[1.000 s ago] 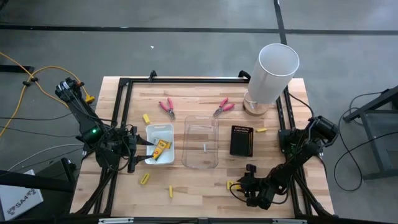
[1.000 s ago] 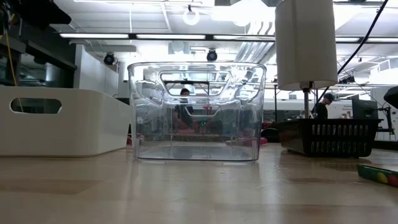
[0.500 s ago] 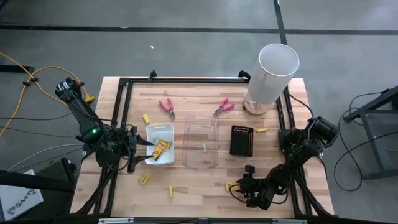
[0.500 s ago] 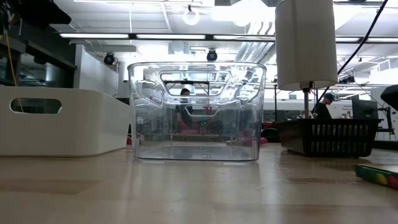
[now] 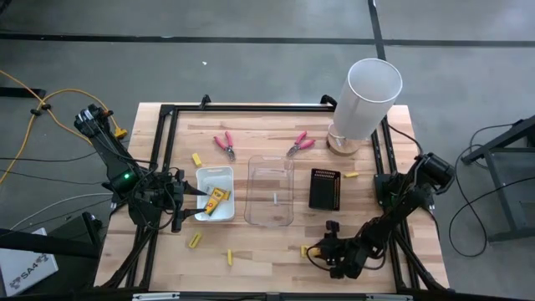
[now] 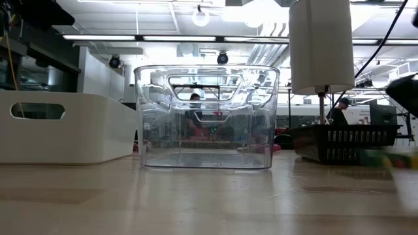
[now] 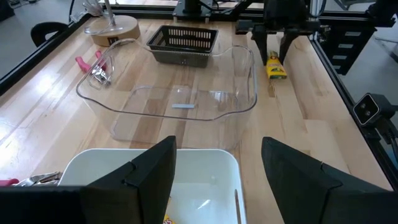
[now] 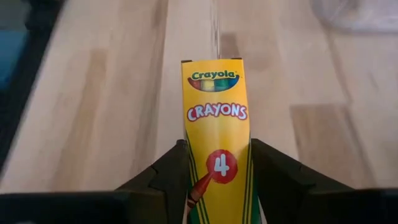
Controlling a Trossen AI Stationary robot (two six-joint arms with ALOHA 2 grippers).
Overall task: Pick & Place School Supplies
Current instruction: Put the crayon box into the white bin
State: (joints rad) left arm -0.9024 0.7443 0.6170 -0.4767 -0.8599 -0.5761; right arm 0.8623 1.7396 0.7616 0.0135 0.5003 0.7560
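My right gripper [image 5: 324,249] is near the table's front edge, right of centre, shut on a yellow crayon box [image 8: 216,118], which the low view shows as a blur [image 6: 390,159]. My left gripper [image 5: 189,206] hangs open over the white tray [image 5: 203,177], where another yellow box [image 5: 216,199] lies. Small yellow pieces lie on the wood [image 5: 195,241] [image 5: 227,257] [image 5: 196,159] [image 5: 351,176]. Two pink-handled pliers [image 5: 224,144] [image 5: 301,144] lie toward the far edge. The flat black box [image 5: 324,188] sits right of the clear tray [image 5: 270,191]. My right gripper pinches the crayon box between its two fingers [image 8: 163,175] at the end printed with the "4" [image 8: 219,169]. One finger is on each long narrow side. The box sticks out ahead of the fingers, along them. It looks lifted just off the table.
A tall white cylinder [image 5: 368,99] stands on a round base at the far right corner. A black frame [image 5: 251,109] runs round the table's far and side edges. Bare wood [image 5: 267,247] lies between the clear tray and the near edge.
My right gripper has moved a little toward the table's left with the crayon box. In the low view the box lay on the table at the right edge and now shows higher as a blur.
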